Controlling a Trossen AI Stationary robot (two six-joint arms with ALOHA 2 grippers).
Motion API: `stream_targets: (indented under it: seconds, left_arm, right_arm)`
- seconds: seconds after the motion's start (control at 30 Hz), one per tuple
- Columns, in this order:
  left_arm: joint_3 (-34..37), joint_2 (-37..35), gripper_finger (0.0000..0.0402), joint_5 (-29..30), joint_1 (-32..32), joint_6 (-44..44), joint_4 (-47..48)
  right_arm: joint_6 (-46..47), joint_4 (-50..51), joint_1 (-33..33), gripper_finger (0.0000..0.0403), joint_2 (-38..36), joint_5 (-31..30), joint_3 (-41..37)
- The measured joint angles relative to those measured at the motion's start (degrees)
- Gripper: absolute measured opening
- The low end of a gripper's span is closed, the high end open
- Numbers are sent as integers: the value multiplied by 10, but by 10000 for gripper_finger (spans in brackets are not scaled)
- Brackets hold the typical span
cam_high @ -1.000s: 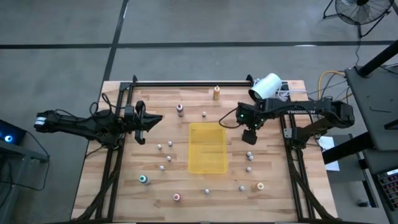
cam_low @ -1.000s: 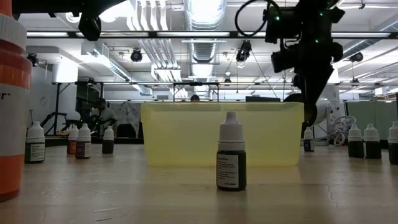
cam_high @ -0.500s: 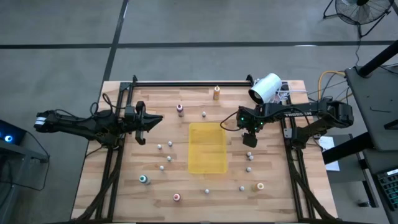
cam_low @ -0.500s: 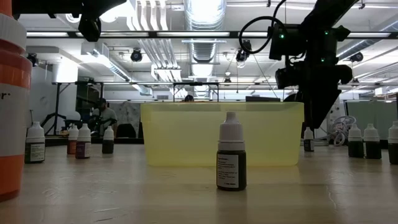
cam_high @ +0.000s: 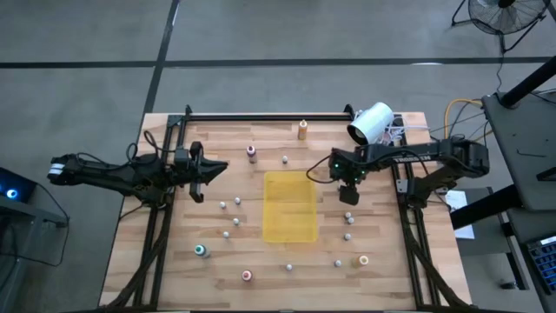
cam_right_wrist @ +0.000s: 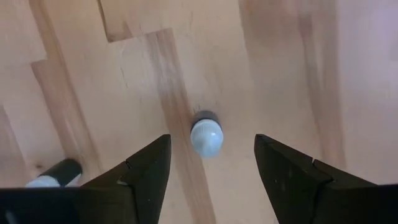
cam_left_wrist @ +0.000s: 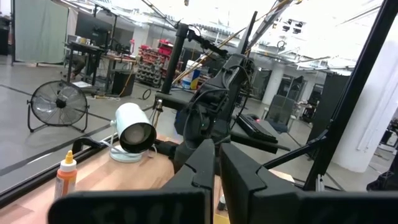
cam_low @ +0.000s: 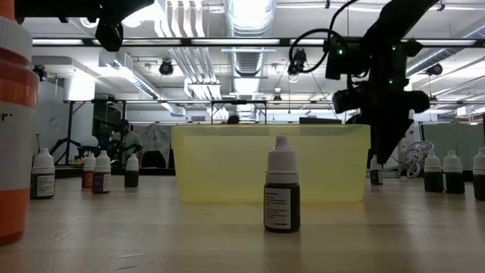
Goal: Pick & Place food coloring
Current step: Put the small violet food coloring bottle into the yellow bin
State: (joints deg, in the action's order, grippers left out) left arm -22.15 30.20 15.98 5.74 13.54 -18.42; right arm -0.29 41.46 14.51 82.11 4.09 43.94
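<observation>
The right gripper (cam_high: 348, 193) hangs over the table (cam_high: 391, 261) just right of the yellow bin (cam_high: 289, 207), fingers (cam_right_wrist: 144, 177) half open and empty. Between them, straight below in the wrist view, stands one small white-capped bottle (cam_right_wrist: 206, 135); a second bottle (cam_right_wrist: 55, 172) lies or leans at the edge, hard to tell which. The other bottles are scattered around the bin: an orange one (cam_high: 302, 129) and a maroon one (cam_high: 252, 153) at the back, a teal one (cam_high: 201, 250) and a pink one (cam_high: 247, 276) in front. The left gripper (cam_high: 215, 167) waits over the table's left side, clenched on nothing
</observation>
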Motion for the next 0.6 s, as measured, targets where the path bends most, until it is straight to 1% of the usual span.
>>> stream_targets:
  seconds: [0.3,0.6]
  left_arm:
    - [0,0,0,0,0,0,11]
    - [0,0,0,0,0,0,16]
  right_arm:
    - [0,-18,0,221,42,11,0]
    - [9,-20,0,220,31,11,7]
